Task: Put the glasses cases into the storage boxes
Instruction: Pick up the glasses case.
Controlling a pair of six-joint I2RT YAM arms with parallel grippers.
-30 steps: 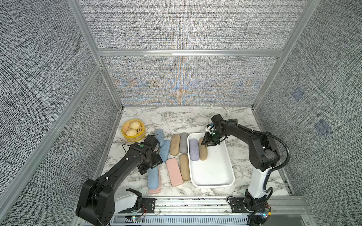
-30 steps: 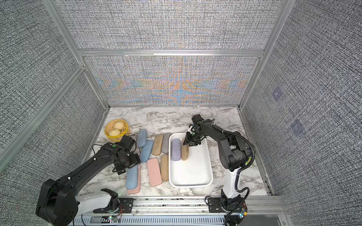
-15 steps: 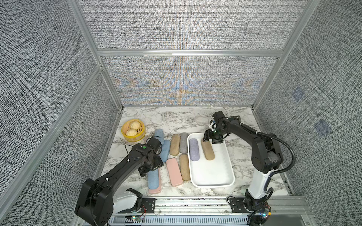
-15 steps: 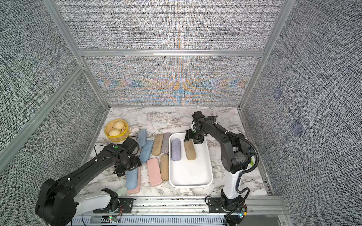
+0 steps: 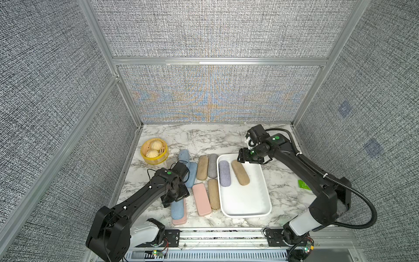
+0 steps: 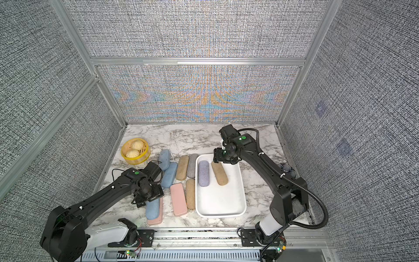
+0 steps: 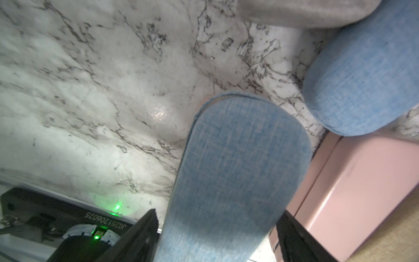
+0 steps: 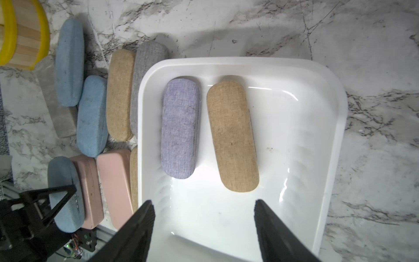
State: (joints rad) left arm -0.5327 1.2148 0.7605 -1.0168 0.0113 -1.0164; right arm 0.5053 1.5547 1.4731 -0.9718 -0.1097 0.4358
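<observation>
Closest to the front rail, the nearest light blue case (image 5: 178,207) lies stacked on the lower pink case (image 5: 180,221), both on the marble table (image 5: 204,138); the left end effector (image 7: 218,217) sits low over the far end of that blue case, its 2 fingers flanking the case's long sides, though I cannot tell whether they press it or only straddle it; just beside the stack, toward the right arm, lie the flat pink case (image 5: 201,199) and then the front tan case (image 5: 213,194), which rests against the outer wall of the white tray (image 5: 244,214).

Farther back, the tray's near half is bare; its far half holds 2 cases, the lavender case (image 5: 224,173) along the left wall and the angled tan case (image 5: 240,172) lying slantwise beside it with a narrow gap between them; the right end effector (image 8: 203,204) hangs above the tray's far rim, fingers spread wide and holding nothing.

Outside the tray at that depth, the grey case (image 5: 212,165) touches the rim, the far tan case (image 5: 202,167) touches the grey one, and the middle light blue case (image 5: 191,174) lies next along; the far light blue case (image 5: 184,156) sits beyond it; farthest, near the left wall, stands the yellow steamer basket (image 5: 145,156) with 2 buns.
</observation>
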